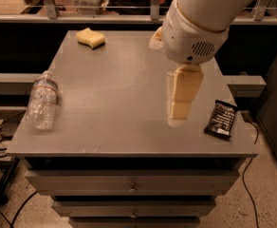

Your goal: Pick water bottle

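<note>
The water bottle (41,100) is a small clear crinkled plastic bottle with a white cap and a red label band. It lies on its side near the left edge of the grey table (115,89). My gripper (180,109) hangs from the big white arm over the right half of the table, well to the right of the bottle. It holds nothing that I can see.
A yellow sponge (90,37) lies at the back left of the table. A dark snack packet (220,118) lies near the front right corner, just right of the gripper. Drawers sit below the tabletop. Cables run on the floor at both sides.
</note>
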Controlling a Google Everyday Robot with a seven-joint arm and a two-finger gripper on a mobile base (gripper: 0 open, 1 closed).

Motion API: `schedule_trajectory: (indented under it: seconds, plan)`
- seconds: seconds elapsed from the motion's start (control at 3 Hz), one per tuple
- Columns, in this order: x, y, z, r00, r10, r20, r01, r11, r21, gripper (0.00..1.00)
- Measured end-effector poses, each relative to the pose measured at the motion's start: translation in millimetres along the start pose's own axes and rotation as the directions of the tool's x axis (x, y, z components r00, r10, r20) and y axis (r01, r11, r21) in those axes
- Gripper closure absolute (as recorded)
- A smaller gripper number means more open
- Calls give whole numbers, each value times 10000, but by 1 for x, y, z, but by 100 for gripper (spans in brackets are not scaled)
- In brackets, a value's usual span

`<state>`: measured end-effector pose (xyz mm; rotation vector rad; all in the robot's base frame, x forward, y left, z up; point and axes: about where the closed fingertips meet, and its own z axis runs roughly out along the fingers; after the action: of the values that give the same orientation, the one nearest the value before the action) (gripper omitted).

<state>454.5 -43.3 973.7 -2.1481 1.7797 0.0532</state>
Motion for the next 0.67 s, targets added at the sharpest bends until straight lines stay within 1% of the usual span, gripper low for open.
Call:
schedule_trajectory:
  seconds: [0.33, 0.67]
  plan:
    - [-12, -9, 13, 9982, -380, 472, 383, 9993, -47, 0]
    - [-36, -33, 31, 9874, -1450, 629, 1474, 9884, -354, 0]
